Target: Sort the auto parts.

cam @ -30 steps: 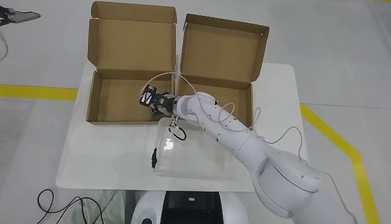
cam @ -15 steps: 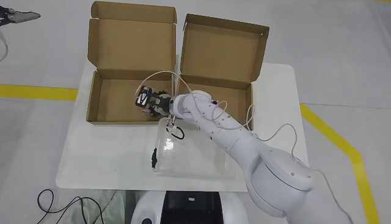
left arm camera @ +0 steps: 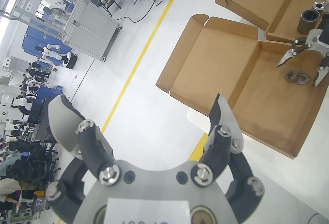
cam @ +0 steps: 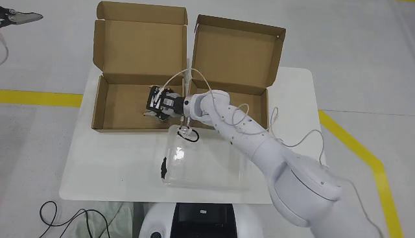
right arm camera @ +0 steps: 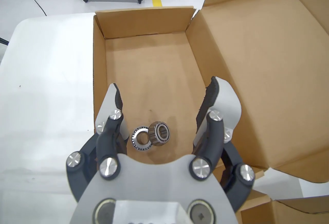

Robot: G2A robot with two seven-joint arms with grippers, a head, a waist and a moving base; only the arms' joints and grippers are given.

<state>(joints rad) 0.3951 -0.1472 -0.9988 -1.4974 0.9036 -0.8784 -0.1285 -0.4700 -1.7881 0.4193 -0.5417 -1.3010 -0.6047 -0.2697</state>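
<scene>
Two metal bearings (right arm camera: 140,138) (right arm camera: 160,133) lie side by side on the floor of the left cardboard box (cam: 120,108), near its front wall. My right gripper (right arm camera: 164,83) hangs open just above them, one finger on each side, holding nothing. In the top view this gripper (cam: 151,103) sits inside the left box at its right end. In the left wrist view the same bearings (left arm camera: 291,75) show under the right gripper (left arm camera: 297,75). My left gripper (left arm camera: 138,104) is open and empty, held high off to the side of the boxes.
The right cardboard box (cam: 254,108) holds a dark sleeve (left arm camera: 307,20) and a small silver cylinder (left arm camera: 318,6). A clear plastic tray (cam: 207,166) with small dark parts stands at the front of the white table (cam: 97,166). Both box lids stand open toward the back.
My right gripper has risen a little and opened. The boxes and tray have stayed put.
</scene>
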